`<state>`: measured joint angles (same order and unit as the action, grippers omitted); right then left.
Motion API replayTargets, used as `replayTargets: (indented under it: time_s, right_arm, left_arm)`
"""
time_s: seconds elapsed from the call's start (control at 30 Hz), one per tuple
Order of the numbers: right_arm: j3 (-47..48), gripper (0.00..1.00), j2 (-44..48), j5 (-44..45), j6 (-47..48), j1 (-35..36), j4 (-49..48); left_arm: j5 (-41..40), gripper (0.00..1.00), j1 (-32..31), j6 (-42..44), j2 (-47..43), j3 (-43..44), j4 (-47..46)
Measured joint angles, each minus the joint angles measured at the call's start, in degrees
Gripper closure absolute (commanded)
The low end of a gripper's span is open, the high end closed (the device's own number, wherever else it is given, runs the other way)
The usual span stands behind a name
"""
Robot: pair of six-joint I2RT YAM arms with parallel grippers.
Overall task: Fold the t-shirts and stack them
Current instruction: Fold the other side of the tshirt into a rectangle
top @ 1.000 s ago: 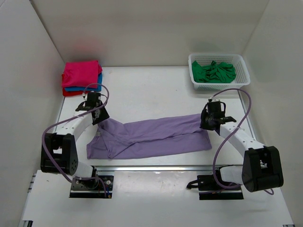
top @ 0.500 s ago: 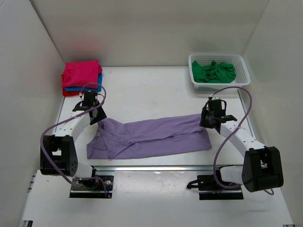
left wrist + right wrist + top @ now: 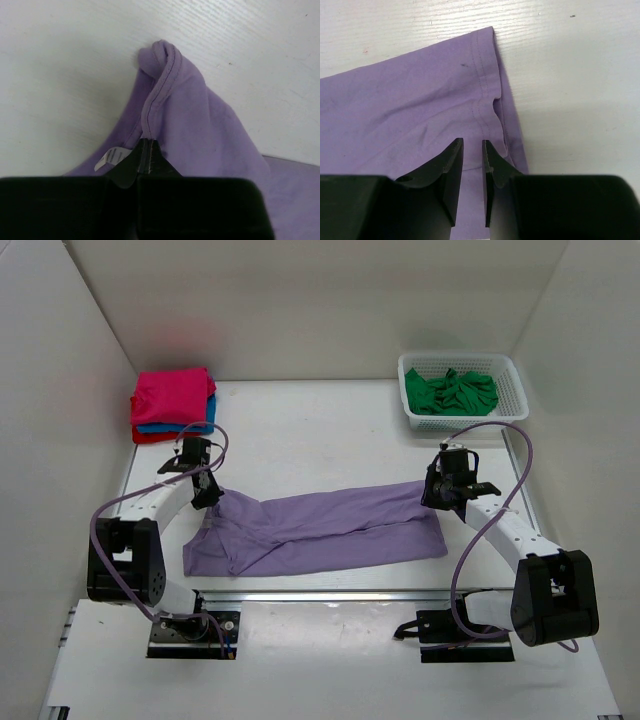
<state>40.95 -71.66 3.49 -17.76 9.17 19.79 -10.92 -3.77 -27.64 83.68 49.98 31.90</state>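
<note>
While the lilac t-shirt (image 3: pixel 320 530) is lying stretched across the near half of the counter (image 3: pixel 330 430), its long axis is running left to right, the right end tilting slightly farther away, and one arm is sitting at each end. The left arm (image 3: pixel 165 502) is reaching the collar end and the right arm (image 3: pixel 495 522) the hem end, so neither is nearer overall. Well apart from this, a folded stack (image 3: pixel 172 405) of pink, blue and red tees is sitting at the far left corner, and a green t-shirt (image 3: pixel 455 392) is lying crumpled in the white basket (image 3: pixel 465 422) at far right. Left jaws: fully closed, pinching the collar seam (image 3: pixel 159 75), with cloth rising in a ridge straight ahead of the tips and a white label (image 3: pixel 111 158) showing just left of them. Right jaws: standing nearly together with a slim gap, hovering above the cloth by the hem, with cloth spreading ahead and leftward and bare counter lying to the right. No cloth is being pinched there. Judgement: the coming move is looking like a lift or fold across that long axis, and it is depending on both ends travelling together.
</note>
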Motion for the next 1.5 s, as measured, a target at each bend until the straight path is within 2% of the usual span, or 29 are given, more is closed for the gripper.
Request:
replayTargets:
  time_s: [0.67,0.73,0.77,0.87,0.9,0.97,1.1,1.23,1.5]
  right_arm:
    - [0.1,0.81,0.8,-1.5,0.6,-0.9,-0.1]
    - [0.1,0.81,0.9,-1.7,0.8,-1.1,-0.2]
    - [0.1,0.8,0.9,-1.7,0.8,-1.1,-0.2]
    - [0.1,0.8,0.9,-1.9,1.0,-1.1,-0.4]
    - [0.1,0.81,0.9,-2.0,1.1,-1.1,-0.6]
    - [0.2,0.8,0.7,-2.1,1.3,-1.3,-0.9]
    - [1.9,0.79,-1.2,-2.3,1.6,-1.5,-1.2]
    - [3.6,0.79,-2.7,-2.4,1.9,-1.5,-1.9]
    - [5.8,0.79,-4.5,-2.4,2.4,-2.1,-2.2]
  left_arm:
    - [-0.2,1.0,0.2,-0.1,-16.2,-2.7,13.5]
    - [1.1,0.82,-0.1,-0.1,-17.2,-4.0,14.2]
    - [2.1,0.66,-0.2,0.0,-17.4,-4.9,14.5]
    - [4.4,0.41,-0.2,-0.1,-17.5,-6.9,15.2]
    - [4.8,0.35,-0.1,-0.2,-17.6,-7.1,15.3]
    - [4.7,0.3,-0.1,-1.0,-18.1,-7.1,14.3]
    - [3.5,0.34,0.4,-2.2,-18.4,-5.1,10.9]
    - [0.9,0.46,0.6,-2.2,-11.9,-0.2,6.9]
    - [-1.0,0.47,2.2,-1.8,0.1,0.9,2.2]
